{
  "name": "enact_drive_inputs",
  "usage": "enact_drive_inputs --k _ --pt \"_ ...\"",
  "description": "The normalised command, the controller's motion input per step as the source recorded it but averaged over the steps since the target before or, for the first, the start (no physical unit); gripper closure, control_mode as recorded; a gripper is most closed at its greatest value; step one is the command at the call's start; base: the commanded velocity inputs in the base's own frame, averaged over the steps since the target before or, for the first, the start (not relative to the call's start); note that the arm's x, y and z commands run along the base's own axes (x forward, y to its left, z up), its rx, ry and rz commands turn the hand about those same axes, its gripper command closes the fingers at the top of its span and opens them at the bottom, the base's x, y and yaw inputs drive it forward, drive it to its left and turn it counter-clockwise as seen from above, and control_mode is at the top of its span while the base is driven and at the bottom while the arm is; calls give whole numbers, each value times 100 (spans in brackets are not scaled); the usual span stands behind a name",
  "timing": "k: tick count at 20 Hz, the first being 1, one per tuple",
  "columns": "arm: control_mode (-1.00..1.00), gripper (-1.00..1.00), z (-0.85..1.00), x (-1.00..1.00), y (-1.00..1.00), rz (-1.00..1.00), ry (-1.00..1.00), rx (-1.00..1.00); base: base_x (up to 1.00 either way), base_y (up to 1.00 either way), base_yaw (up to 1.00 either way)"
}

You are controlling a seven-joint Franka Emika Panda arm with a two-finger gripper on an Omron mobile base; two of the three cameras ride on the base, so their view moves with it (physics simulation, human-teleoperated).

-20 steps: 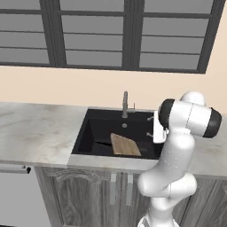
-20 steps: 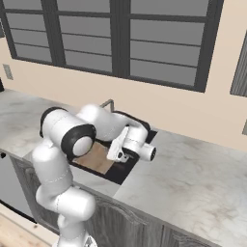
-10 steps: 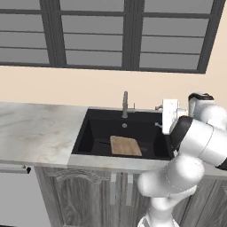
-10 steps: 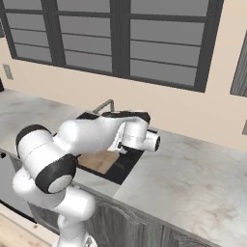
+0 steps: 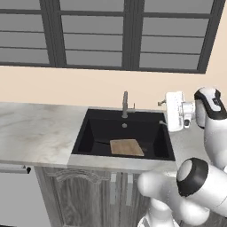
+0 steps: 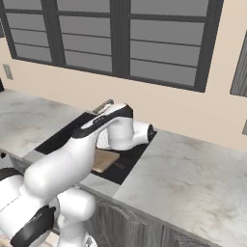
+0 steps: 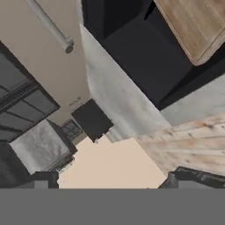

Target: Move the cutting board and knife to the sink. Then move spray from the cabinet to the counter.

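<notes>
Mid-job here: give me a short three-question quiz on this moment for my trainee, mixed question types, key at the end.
1. True or false: the cutting board lies inside the sink.
2. Multiple choice: in the left base view, the gripper is (A) above the sink's right edge, (B) over the left counter, (C) at the window.
3. Fill in: the faucet stands at the sink's ____ rim.

Key: 1 true; 2 A; 3 back.
</notes>
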Motion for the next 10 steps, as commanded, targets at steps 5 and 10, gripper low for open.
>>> enact_drive_inputs --k 5,10 --pt "-100 -100 21 -14 34 1 -40 -67 0 0 0" --pt "-100 -100 18 -19 27 1 -34 -70 0 0 0"
